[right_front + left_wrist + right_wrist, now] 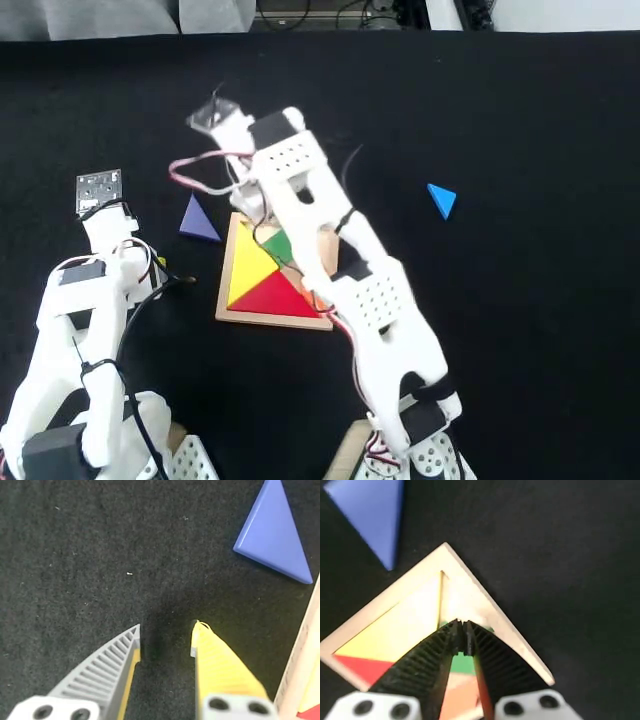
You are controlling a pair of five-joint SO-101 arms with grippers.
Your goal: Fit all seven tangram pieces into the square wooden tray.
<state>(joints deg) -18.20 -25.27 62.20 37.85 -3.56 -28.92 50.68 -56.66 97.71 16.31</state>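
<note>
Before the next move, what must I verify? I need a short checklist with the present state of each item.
1. Left gripper open and empty: ok.
2. Right gripper empty: ok, shut on nothing above the tray.
3. Purple triangle in tray: not ok, it lies on the table beside the tray.
4. Blue triangle in tray: not ok, it lies on the table, apart from the tray.
5. Free space in tray: cannot tell, the right arm covers part of it.

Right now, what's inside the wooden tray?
Inside the wooden tray: a yellow triangle, a red triangle, a green piece and a peach piece. The right arm covers the rest of it.
</note>
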